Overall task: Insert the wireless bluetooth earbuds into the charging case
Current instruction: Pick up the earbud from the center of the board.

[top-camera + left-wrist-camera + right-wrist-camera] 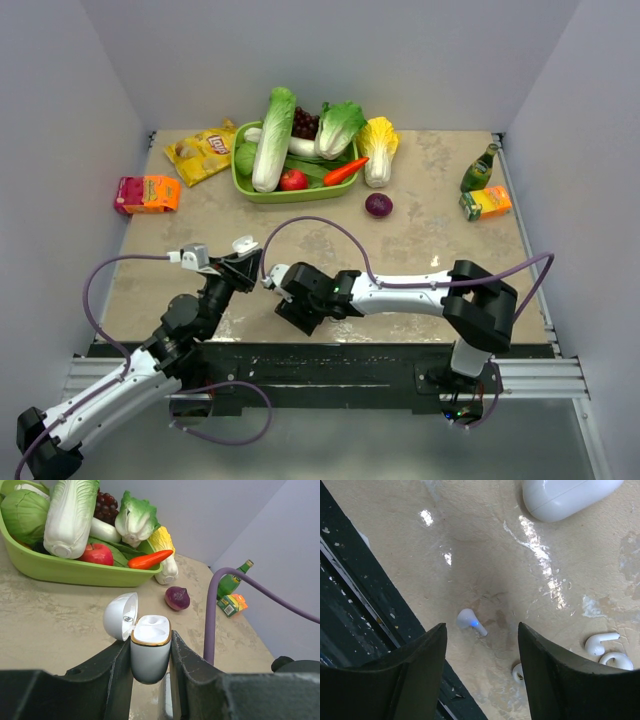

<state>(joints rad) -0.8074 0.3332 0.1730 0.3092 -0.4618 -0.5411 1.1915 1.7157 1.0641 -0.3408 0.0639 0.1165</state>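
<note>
Two claws meet near the front edge of the table (430,235). Far left at the back lies a pink-and-orange box (147,194), then a yellow chip bag (203,152), then a green tub (250,190) heaped with cabbages, an apple, grapes and a carrot. Right of the tub sit a yellow-leaved cabbage (379,148), a purple onion (378,205), a green bottle (480,168) and a juice carton (485,203).

The left claw (150,642) is clamped on the case (150,655), one finger against each side, holding it upright and off the table. Its lid (120,616) is swung open to the left, and the gold-rimmed, hollowed white top faces up.

The right claw (481,630) stretches across from the right to just beside the left one. It points down at the table with its fingers spread apart and grips nothing. Between those fingers, on the table, one earbud (470,621) lies on its side with a small blue light showing; neither finger touches it. Further right, one more earbud and two small white rings lie close together near the right finger, one of them half hidden behind it. At the top edge of the right wrist view a larger rounded white shell (565,495) rests on the table, cut off by the frame. What it is I cannot tell.
</note>
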